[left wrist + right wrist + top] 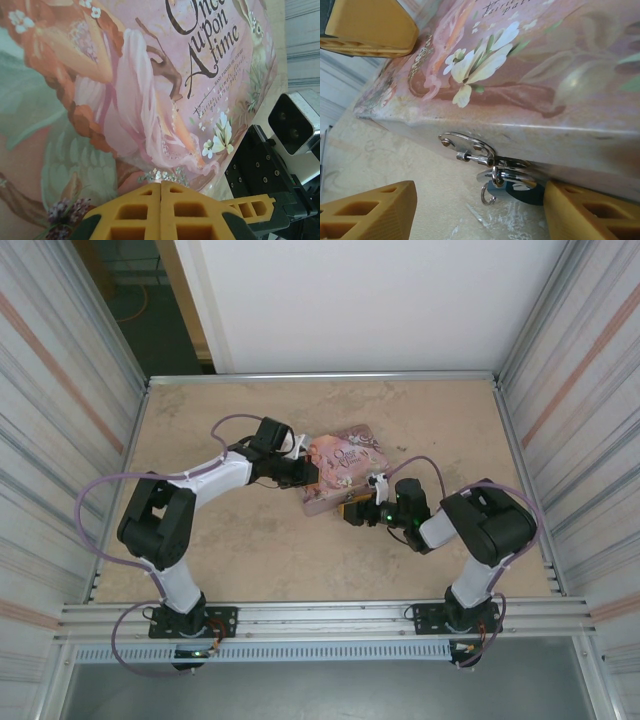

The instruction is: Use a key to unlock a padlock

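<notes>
Padlock point(519, 189) sits at hasp point(468, 145) of closed pink tin point(530, 75)

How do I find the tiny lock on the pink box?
Look for the pink illustrated rectangular tin box on the tan table. On its plain side wall sits a silvery metal hasp; the tiny blue-bodied padlock hangs from it. It alone is dark blue, far smaller than the tin.

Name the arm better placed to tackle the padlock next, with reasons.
Right. The right fingers stand open either side of the padlock at the tin's hasp; the left fingers are shut over the lid.
</notes>
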